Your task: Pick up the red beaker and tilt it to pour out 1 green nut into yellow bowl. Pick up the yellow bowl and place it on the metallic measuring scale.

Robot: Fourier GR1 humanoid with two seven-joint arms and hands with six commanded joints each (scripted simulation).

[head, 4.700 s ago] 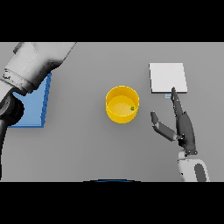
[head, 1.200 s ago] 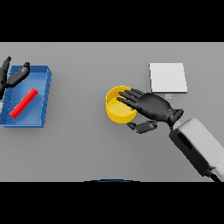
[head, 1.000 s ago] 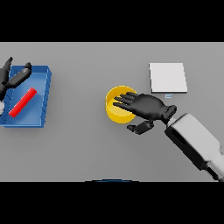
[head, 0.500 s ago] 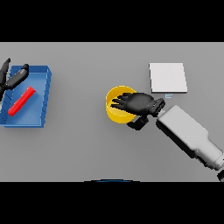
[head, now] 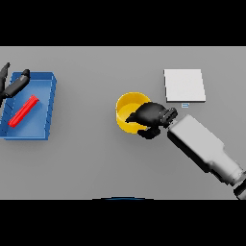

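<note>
The yellow bowl (head: 126, 109) stands on the grey table at the centre. My right hand (head: 150, 116) sits over its right rim, fingers curled over the edge and thumb below, shut on the bowl. The green nut is hidden under the hand. The metallic scale (head: 184, 85) lies flat to the upper right, a short way from the bowl. The red beaker (head: 23, 111) lies on its side in the blue tray (head: 47, 111) at the far left. My left hand (head: 13, 85) hovers at the tray's upper left corner, fingers relaxed and empty.
The blue tray takes up the left edge of the table. My right forearm (head: 204, 148) stretches from the lower right toward the bowl. Bare grey table lies between tray and bowl.
My right hand slid further left over the bowl's right side and its fingers curled down onto the rim. The left hand stayed by the tray.
</note>
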